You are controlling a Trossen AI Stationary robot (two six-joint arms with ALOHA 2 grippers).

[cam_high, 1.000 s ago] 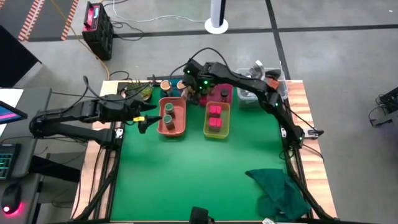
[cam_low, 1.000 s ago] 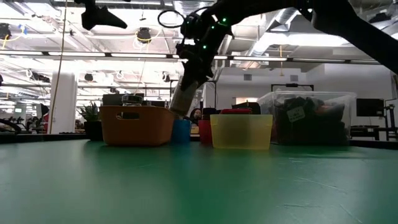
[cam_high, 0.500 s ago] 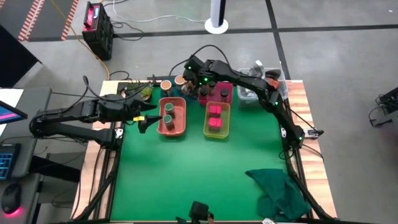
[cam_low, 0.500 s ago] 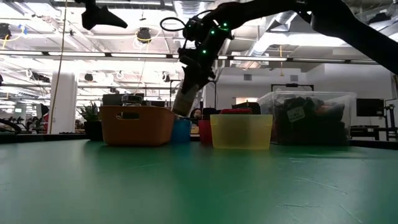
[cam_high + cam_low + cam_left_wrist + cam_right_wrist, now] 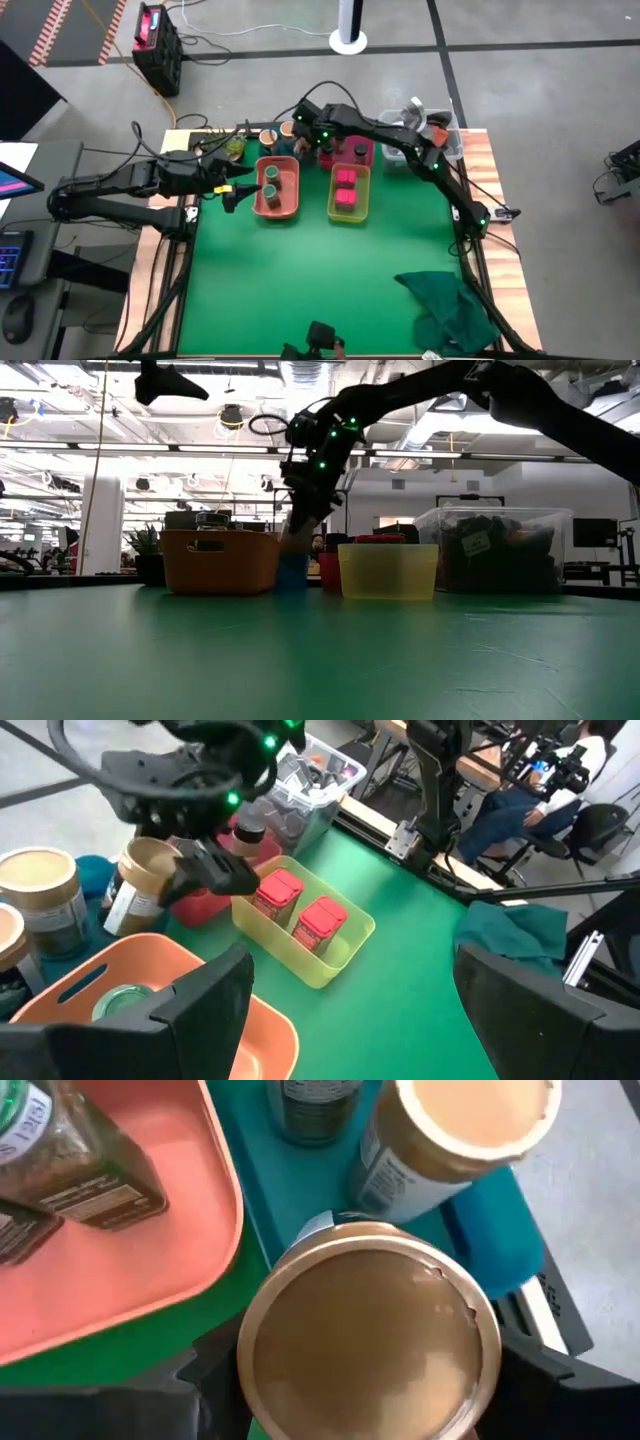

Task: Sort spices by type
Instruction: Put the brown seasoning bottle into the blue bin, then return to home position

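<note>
right gripper (image 5: pixel 368 1410) leftward, tan-topped jar (image 5: pixel 370 1345)

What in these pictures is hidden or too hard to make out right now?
- Right gripper: in the right wrist view the tan-topped jar it holds fills the gap and covers most of its fingers.
- Orange tray contents: in the low view its wall hides the jars inside.
- Jar labels: in the high view, too small to read.
- Clear box contents: in the low view, a dark jumble behind cloudy plastic.
- Left gripper: open, finger bases cut off by the left wrist picture's edge.
</note>
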